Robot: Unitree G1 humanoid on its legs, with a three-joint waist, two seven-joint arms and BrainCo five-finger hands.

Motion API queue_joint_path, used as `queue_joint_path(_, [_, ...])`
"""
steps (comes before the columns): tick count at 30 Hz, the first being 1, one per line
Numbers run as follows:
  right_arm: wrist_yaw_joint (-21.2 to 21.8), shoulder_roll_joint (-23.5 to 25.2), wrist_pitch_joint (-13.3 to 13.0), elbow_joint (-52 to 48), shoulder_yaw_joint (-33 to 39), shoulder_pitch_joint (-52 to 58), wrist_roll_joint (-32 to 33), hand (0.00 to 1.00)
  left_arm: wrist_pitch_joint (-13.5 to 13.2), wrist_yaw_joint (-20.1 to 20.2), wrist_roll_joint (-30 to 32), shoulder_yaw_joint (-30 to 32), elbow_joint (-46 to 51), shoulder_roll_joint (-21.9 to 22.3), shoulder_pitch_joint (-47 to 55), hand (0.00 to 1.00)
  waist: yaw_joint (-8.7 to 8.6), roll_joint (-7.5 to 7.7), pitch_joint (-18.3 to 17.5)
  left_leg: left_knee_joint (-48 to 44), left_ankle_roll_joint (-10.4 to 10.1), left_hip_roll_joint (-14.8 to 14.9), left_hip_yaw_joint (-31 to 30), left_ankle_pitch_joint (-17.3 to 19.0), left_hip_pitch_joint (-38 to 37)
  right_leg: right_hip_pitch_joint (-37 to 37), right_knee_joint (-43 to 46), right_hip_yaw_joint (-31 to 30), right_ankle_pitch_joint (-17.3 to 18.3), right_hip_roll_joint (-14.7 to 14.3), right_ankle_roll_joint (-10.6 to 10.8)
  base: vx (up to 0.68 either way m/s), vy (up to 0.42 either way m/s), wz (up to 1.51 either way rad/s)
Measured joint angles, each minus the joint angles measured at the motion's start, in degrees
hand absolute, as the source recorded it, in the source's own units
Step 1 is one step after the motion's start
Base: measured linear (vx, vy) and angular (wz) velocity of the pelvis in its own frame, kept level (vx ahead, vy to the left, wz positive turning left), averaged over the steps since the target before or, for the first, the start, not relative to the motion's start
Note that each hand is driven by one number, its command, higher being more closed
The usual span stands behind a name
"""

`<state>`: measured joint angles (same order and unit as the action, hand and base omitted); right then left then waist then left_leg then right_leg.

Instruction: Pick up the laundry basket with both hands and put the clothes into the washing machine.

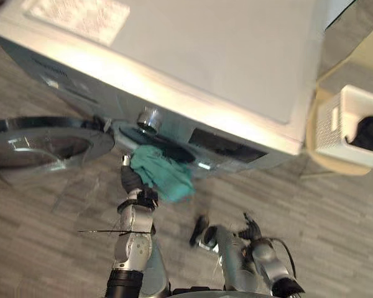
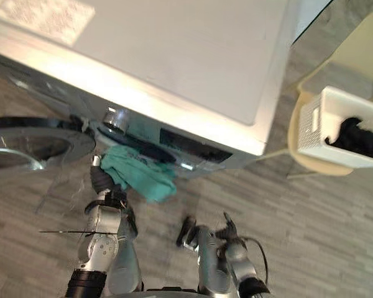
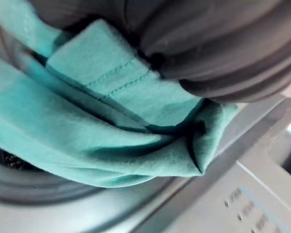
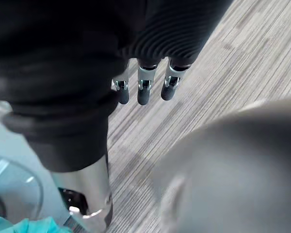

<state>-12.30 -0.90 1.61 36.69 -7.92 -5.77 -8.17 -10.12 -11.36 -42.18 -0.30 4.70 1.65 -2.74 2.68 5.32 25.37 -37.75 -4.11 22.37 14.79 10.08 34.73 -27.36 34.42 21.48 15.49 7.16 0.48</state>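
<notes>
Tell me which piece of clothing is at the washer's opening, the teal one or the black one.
The teal garment: it hangs at the washing machine's open port by the left hand, while the black garment lies in the white basket.

My left hand [image 1: 132,180] is buried past its dark cover in the teal cloth [image 1: 165,174]; grip unreadable. Cloth masks the drum mouth. Washing machine [image 1: 205,56] and its door [image 1: 43,139] cut by picture edges. Laundry basket [image 1: 339,118] cropped at the right; dark contents [image 1: 368,133] unidentifiable.
</notes>
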Motion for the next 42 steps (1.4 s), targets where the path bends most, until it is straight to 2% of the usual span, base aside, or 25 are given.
queue_joint_path(3, [0.1,2.2,-0.3,-9.7,-6.3,0.0,0.9,0.0,-0.3,-1.0,0.0,0.9,0.1,0.5,-3.3,1.0,0.03,-0.07,1.8,-5.2,0.8,1.8,0.6,2.1,5.7,-6.4,4.7,-1.3,0.2,0.4,0.1,-0.07,0.109,-0.45])
queue_joint_path(5, [0.2,3.7,-1.2,-15.7,-9.0,0.8,0.9,0.0,-0.3,-1.6,0.1,0.7,0.2,2.0,-8.7,1.0,-0.1,-0.26,2.8,-10.4,1.6,2.7,0.5,4.1,11.5,-12.9,10.3,-1.8,1.7,1.9,0.0,-0.05,0.075,-0.25])
queue_joint_path(6, [0.3,3.6,-1.2,-16.9,-9.3,0.9,0.9,0.0,-0.4,-1.7,0.1,0.7,0.2,2.3,-10.4,1.0,-0.09,-0.31,3.5,-11.7,1.7,2.8,0.1,4.4,12.7,-14.1,11.8,-2.1,1.9,2.3,-0.1,-0.06,0.061,-0.1])
queue_joint_path(11, [0.1,3.4,-1.8,-26.5,-9.2,4.1,2.2,0.0,-1.2,-6.2,1.9,0.0,0.0,2.6,-26.2,1.0,-1.59,-0.34,4.2,-25.3,3.0,3.6,-4.0,8.4,29.4,-29.8,27.6,-2.6,6.6,6.1,-0.4,-0.07,-0.001,0.01])
queue_joint_path(14, [0.0,3.3,-3.6,-30.4,-8.7,6.3,4.0,0.0,-1.9,-8.9,2.4,1.8,-0.6,2.0,-31.5,1.0,-2.04,-0.35,4.2,-29.4,3.5,3.7,-4.7,9.3,35.3,-36.1,32.5,-3.8,7.8,7.2,-0.5,-0.1,-0.032,-0.03])
queue_joint_path(17, [0.1,3.3,-5.8,-33.4,-8.6,9.2,7.2,0.0,-3.4,-11.7,2.3,4.7,-0.9,-0.7,-35.7,1.0,-3.6,-0.35,4.2,-32.4,3.4,3.8,-5.6,9.8,42.1,-42.4,35.8,-4.3,8.5,7.9,-1.0,-0.08,-0.038,-0.01])
queue_joint_path(20, [1.6,3.8,-8.7,-34.3,-7.3,11.3,16.6,0.0,-4.4,-14.1,2.3,6.7,-1.1,-2.7,-38.1,1.0,-3.65,-0.35,4.2,-34.3,3.6,4.7,-5.8,9.9,45.0,-45.4,37.3,-4.7,8.4,7.8,-1.2,-0.05,-0.034,-0.14])
queue_joint_path(21, [2.9,4.0,-10.5,-36.0,-6.5,12.6,22.9,0.0,-5.4,-15.3,2.3,8.0,-2.3,-4.2,-40.9,1.0,-3.75,-0.33,4.2,-35.1,3.8,5.1,-5.9,10.0,46.7,-47.3,38.0,-5.1,8.3,7.6,-1.5,-0.03,-0.02,-0.18])
queue_joint_path(22, [3.7,4.0,-11.4,-36.6,-6.4,12.8,26.0,0.0,-5.7,-15.8,2.2,8.5,-2.8,-5.4,-42.2,1.0,-3.83,-0.28,4.2,-35.4,3.9,5.4,-5.9,10.0,47.5,-48.1,38.1,-5.1,8.2,7.4,-1.5,-0.05,-0.022,-0.26])
queue_joint_path(26, [6.8,4.2,-15.4,-40.6,-5.6,13.0,38.0,0.0,-6.5,-17.7,0.1,9.0,-7.8,-13.1,-52.6,1.0,-5.06,0.01,4.0,-38.1,4.7,6.7,-6.8,10.1,52.2,-52.3,40.0,-5.2,7.7,6.9,-2.4,-0.02,-0.015,-0.18])
queue_joint_path(29, [7.6,4.2,-17.0,-42.7,-5.0,13.3,39.8,0.0,-6.5,-17.6,0.1,4.4,-8.8,-17.4,-60.0,1.0,-5.35,0.16,3.9,-38.2,4.5,6.8,-6.7,10.2,53.9,-54.1,40.0,-5.3,7.3,6.8,-2.6,-0.03,-0.022,-0.06])
queue_joint_path(34, [8.3,4.2,-16.7,-42.6,-5.1,13.3,39.0,0.0,-6.0,-17.0,0.1,-5.4,-9.9,-22.4,-74.8,1.0,-6.0,0.18,3.9,-38.2,4.6,7.6,-6.0,10.2,54.8,-55.3,39.3,-5.5,6.1,6.5,-2.6,-0.02,-0.012,-0.07])
queue_joint_path(38, [8.9,4.2,-16.7,-42.7,-4.9,12.0,39.0,0.0,-6.0,-16.0,0.1,-9.1,-13.0,-27.8,-79.1,1.0,-6.42,0.56,3.7,-36.1,6.2,7.5,-4.0,8.8,54.7,-56.2,36.8,-6.0,4.0,6.3,-2.3,-0.02,-0.004,-0.05])
queue_joint_path(42, [10.0,4.2,-16.5,-42.9,-4.5,11.9,39.1,0.0,-6.7,-17.9,0.0,-12.1,-14.8,-31.8,-81.6,1.0,-6.36,0.65,3.7,-34.3,7.0,7.7,-1.3,8.1,53.8,-56.9,33.4,-7.6,1.1,5.4,-1.4,-0.07,0.024,-0.14])
